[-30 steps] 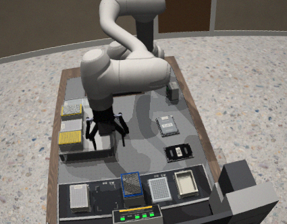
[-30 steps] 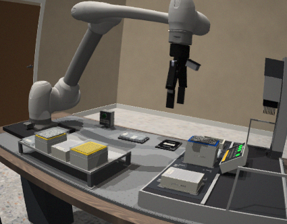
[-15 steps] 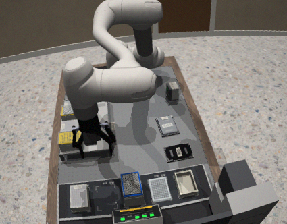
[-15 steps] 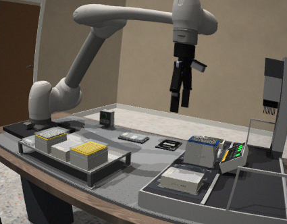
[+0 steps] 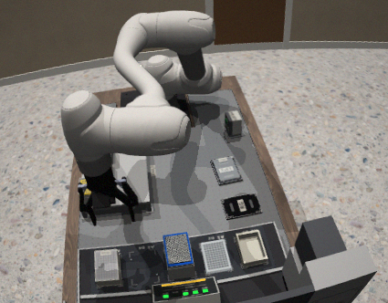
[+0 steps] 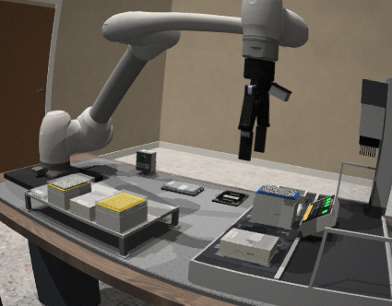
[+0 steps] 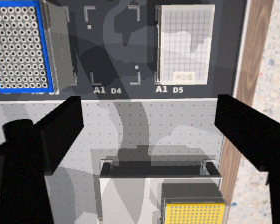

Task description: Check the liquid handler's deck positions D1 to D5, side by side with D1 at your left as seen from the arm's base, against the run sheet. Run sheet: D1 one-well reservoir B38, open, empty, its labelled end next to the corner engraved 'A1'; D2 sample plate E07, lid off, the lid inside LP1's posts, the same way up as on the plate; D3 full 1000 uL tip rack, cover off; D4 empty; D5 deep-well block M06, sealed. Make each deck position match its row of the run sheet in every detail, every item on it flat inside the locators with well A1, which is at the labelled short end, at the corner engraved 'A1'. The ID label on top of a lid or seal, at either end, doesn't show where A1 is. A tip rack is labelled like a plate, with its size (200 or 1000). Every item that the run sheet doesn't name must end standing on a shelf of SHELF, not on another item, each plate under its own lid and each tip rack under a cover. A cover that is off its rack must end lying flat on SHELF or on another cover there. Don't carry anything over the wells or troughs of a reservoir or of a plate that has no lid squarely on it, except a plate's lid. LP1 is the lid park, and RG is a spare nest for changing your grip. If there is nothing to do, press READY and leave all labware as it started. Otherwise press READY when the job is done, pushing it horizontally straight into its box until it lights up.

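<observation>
Your inventory of the desk [image 6: 144, 282] at this moment: one gripper [image 6: 253, 147], hanging high above the desk with its jaws set wide apart and nothing between them, over the end of the shelf [image 6: 125, 240] nearest the deck. On that shelf you have three items in a row: a yellow-topped tip rack [image 6: 120, 208] at the deck end, a pale item [image 6: 86, 201] in the middle, and a further rack with a yellow rim [image 6: 68, 187] at the end toward the arm's base. On the sunken deck [image 5: 142, 262] along the desk edge opposite the arm's base you can count four occupied positions: a sealed pale block [image 5: 106, 266] at D5, labelled on top, an unoccupied nest marked D4 [image 7: 114, 55], a blue-rimmed tip rack [image 5: 178, 249] at D3 standing uncovered, a white well plate [image 5: 215, 255], and a tan reservoir [image 5: 251, 247], open, at the far end of the row. Mid-desk you will find a flat lid [image 5: 225, 170] lying alone, a black nest [image 5: 241, 205] beside it toward the deck, and a small box with a green button [image 5: 233, 123] toward the arm's base.
</observation>
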